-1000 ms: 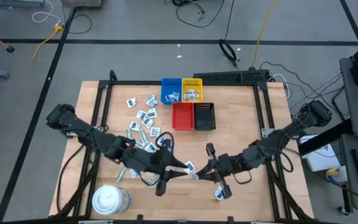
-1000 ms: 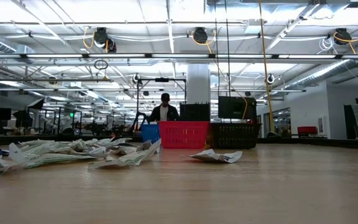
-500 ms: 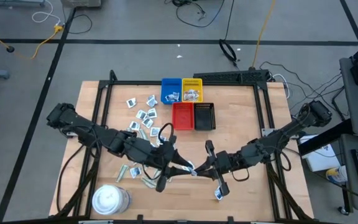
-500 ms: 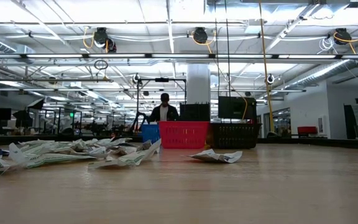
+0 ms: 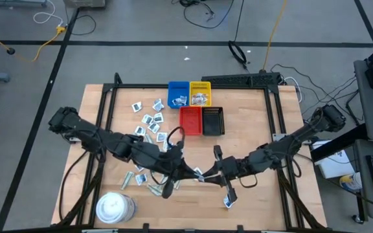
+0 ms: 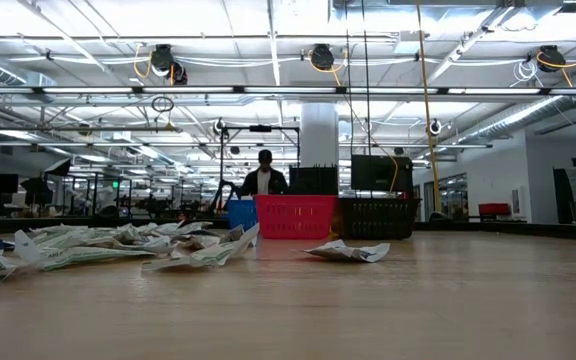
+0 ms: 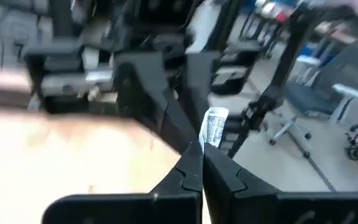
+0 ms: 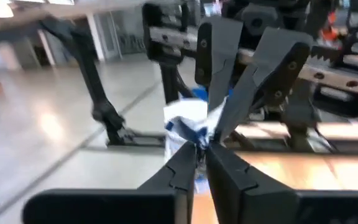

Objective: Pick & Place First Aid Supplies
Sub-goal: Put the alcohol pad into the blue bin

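High view: near the red tray (image 5: 190,120), my left gripper (image 5: 195,175) and right gripper (image 5: 206,176) both pinch one packet (image 5: 200,174); it may tear or drop.

You've got a matt pale wood table (image 5: 251,123), glossy crinkled paper-like packets (image 5: 149,120), plastic mesh trays (image 5: 190,120), matt black grippers, glossy white tub (image 5: 114,207).
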`<state>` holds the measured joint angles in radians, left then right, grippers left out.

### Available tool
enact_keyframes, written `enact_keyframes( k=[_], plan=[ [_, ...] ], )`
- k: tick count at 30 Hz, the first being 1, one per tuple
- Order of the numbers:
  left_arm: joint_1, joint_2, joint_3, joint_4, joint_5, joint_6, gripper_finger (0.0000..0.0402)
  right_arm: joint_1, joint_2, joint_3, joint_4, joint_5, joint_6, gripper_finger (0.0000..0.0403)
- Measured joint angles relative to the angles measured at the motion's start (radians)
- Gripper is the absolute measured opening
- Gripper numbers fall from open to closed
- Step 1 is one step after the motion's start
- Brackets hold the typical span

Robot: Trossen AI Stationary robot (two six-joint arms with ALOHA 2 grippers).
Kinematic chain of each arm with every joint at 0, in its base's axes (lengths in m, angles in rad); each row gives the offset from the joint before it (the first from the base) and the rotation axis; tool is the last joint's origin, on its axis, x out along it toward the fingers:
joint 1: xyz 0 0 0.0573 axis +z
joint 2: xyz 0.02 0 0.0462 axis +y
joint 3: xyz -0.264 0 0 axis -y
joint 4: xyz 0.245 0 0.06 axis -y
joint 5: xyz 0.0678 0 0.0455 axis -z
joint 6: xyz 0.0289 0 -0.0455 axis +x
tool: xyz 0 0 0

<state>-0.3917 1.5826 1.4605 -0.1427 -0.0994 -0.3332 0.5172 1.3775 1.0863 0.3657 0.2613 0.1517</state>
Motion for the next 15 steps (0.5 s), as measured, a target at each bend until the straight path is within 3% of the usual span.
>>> enact_keyframes(
  k=[8,15],
  plan=[
    [0.079,0.002,-0.002,-0.322,0.115,-0.092,0.0001,0.024,-0.074,0.002,-0.23,-0.003,0.14,0.0101],
    [0.181,0.002,-0.002,-0.65,0.186,-0.065,0.0001,0.075,-0.126,0.001,-0.207,-0.005,0.095,0.0116]
  ],
)
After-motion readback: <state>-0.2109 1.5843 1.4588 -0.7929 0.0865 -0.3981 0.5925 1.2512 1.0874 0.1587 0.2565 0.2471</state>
